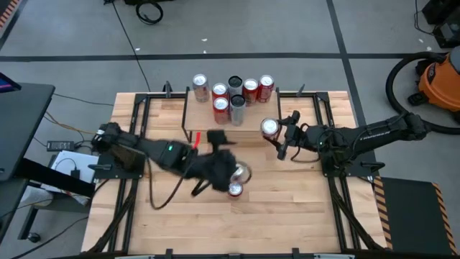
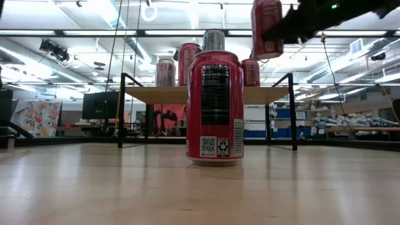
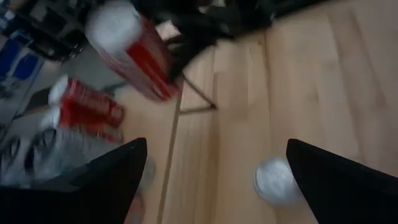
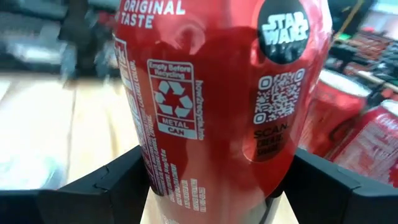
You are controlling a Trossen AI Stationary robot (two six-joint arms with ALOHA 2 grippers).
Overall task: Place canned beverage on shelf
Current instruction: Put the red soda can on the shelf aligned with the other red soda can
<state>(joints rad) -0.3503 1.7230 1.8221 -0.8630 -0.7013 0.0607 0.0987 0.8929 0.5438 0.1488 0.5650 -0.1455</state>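
The shelf (image 2: 162, 95) stands at the table's far middle, with several red and silver cans (image 1: 231, 93) upright on its plank (image 1: 208, 124). My right gripper (image 1: 282, 137) is shut on a red can (image 1: 269, 128), held above the shelf's right near part, high in the low view (image 2: 267, 25). Another red can (image 2: 215, 106) stands upright on the tabletop nearer the front (image 1: 236, 188). My left gripper (image 3: 214, 149) is open well above this can, whose silver top (image 3: 273, 180) shows between its fingers, untouched. My right gripper pinches the red can's side walls (image 4: 155, 180) between its two fingers (image 4: 112, 183), on the lower half of the body. The fingers come nearly level from the table's right. The can is upright and lifted clear, above the height of the shelf top.
Black frame rails (image 1: 129, 180) run along the table's left and right sides. A bare stretch of tabletop lies toward the near edge (image 1: 230, 230). Beyond the table, an orange vacuum with a hose (image 1: 438, 75) sits at the far right and a dark desk (image 1: 21, 122) at the left.
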